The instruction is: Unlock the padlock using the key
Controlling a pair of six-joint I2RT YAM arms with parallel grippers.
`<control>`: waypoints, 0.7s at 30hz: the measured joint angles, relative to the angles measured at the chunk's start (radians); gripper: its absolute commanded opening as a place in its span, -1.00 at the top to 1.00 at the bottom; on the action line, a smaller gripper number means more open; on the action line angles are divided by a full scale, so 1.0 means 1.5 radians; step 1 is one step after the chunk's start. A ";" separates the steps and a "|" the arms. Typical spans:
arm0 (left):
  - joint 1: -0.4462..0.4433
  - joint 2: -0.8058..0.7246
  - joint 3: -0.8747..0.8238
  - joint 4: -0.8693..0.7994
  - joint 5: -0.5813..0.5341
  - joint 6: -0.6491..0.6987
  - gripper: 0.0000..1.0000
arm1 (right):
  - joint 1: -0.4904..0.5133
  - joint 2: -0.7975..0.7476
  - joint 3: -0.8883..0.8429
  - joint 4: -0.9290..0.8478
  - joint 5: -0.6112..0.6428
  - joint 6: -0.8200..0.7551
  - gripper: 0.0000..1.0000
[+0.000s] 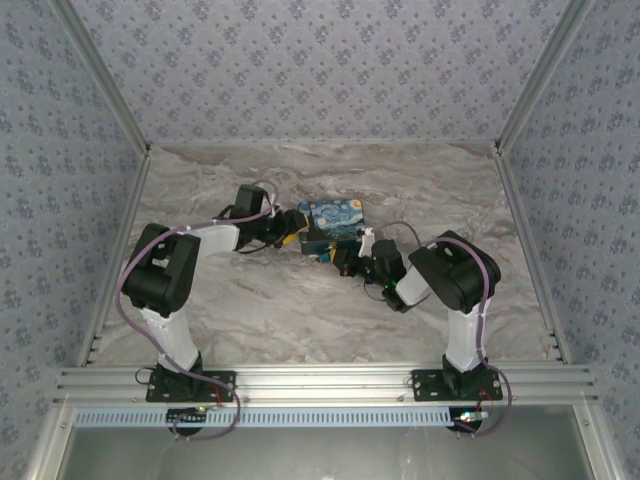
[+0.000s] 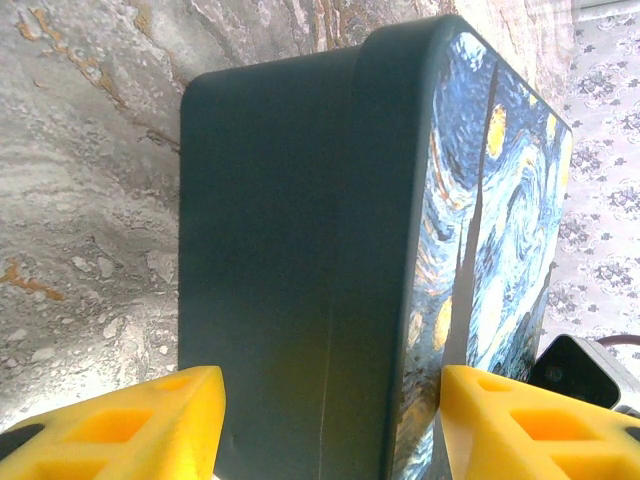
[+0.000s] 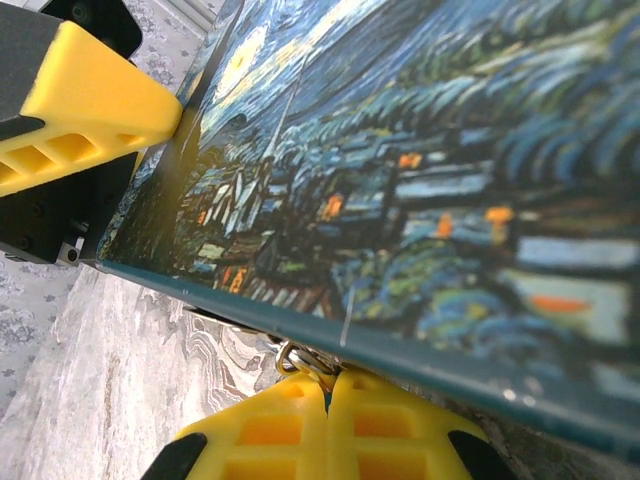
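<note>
Overhead, the marbled surface (image 1: pixel 300 320) is seen walled by patterned panels (image 1: pixel 60 150) on the left, far and right sides. A metal rail (image 1: pixel 320 380) runs along the near edge, where both arms are bolted.

At the left, the left arm (image 1: pixel 165 270) is bent in toward the middle, with a loop of purple cable (image 1: pixel 262 188) arched over its wrist. The left jaws are spread wide about the left end of the painted box (image 1: pixel 333 222). In the left wrist view the dark end wall of the box is framed between the two yellow fingers (image 2: pixel 120 430). In the right wrist view one of them is pressed against the painted lid, so the box is gripped.

The box lies near the middle of the surface, and its near long edge is crowded by the right wrist. Just under that edge, a small silvery loop (image 3: pixel 297 358) is pinched at the tips of the right jaws, whose yellow fingers (image 3: pixel 390 435) are closed flat against each other. Whether the loop belongs to the padlock or to the key cannot be told, as the box's edge covers what is behind it.

To the right, the right arm (image 1: pixel 455 275) is folded in from the lower right. Bare surface is left open between the box and the near rail, behind the box up to the far wall, and along both side walls.
</note>
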 measured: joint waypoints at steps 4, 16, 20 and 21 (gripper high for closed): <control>0.000 0.000 -0.003 0.006 -0.002 0.000 -0.16 | -0.003 0.000 -0.009 0.011 0.002 0.010 1.00; 0.000 -0.001 -0.018 0.032 -0.002 0.000 -0.15 | -0.019 -0.015 -0.043 0.044 0.017 0.028 1.00; 0.000 -0.001 -0.024 0.043 -0.002 0.000 -0.16 | -0.021 -0.017 -0.048 0.053 0.019 0.037 1.00; 0.000 -0.001 -0.024 0.044 -0.002 0.000 -0.17 | -0.022 -0.018 -0.052 0.055 0.020 0.038 1.00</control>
